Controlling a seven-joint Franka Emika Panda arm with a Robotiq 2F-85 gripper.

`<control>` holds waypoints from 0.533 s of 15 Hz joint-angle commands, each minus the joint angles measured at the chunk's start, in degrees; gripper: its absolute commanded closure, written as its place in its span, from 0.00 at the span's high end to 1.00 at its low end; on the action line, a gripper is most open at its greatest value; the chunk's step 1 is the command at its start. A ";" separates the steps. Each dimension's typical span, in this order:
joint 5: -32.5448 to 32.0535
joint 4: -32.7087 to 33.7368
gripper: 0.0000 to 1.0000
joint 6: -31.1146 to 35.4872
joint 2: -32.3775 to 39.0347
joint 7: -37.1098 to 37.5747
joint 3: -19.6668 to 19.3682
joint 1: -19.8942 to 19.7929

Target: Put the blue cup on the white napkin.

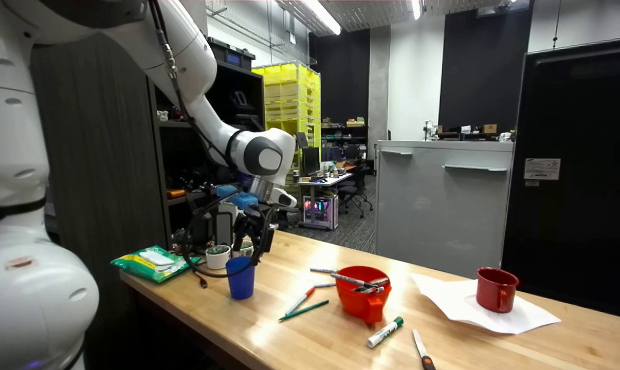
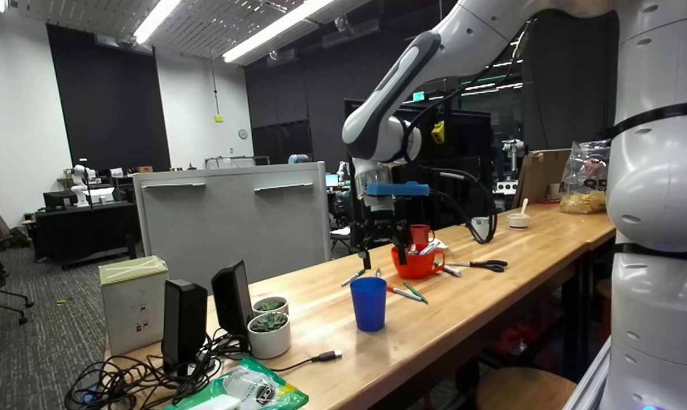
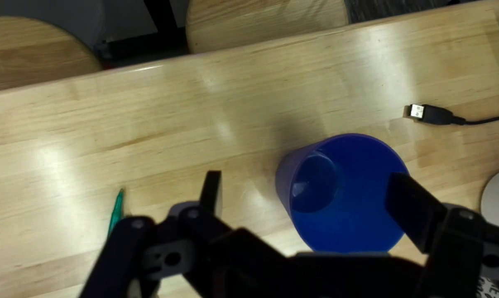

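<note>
Below the wide-spread, empty gripper (image 2: 384, 259), the blue cup (image 2: 368, 306) stands upright, smooth and plain, narrowing toward its base.

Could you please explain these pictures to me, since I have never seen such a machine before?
The machine is a single white robot arm, with black fingers for grasping. Two pictures come from cameras standing outside the robot arm; the third, the wrist view, looks down past the fingers at the table. On it stand a blue cup, two potted plants and a red bowl holding pens; more pens lie near the red bowl. Farther along lies a white napkin with a dark red cup on it. Nothing is held: the fingers are spread apart, and the blue cup stands upright on the table.
</note>
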 commanded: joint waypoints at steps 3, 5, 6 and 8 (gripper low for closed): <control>0.75 -1.14 1.00 2.83 2.43 2.41 0.22 0.41; 1.03 -1.61 1.00 3.61 3.30 2.35 0.09 0.32; 1.11 -1.79 1.00 3.96 3.71 2.26 0.04 0.28; 1.26 -1.96 1.00 4.44 4.68 1.90 -0.04 0.20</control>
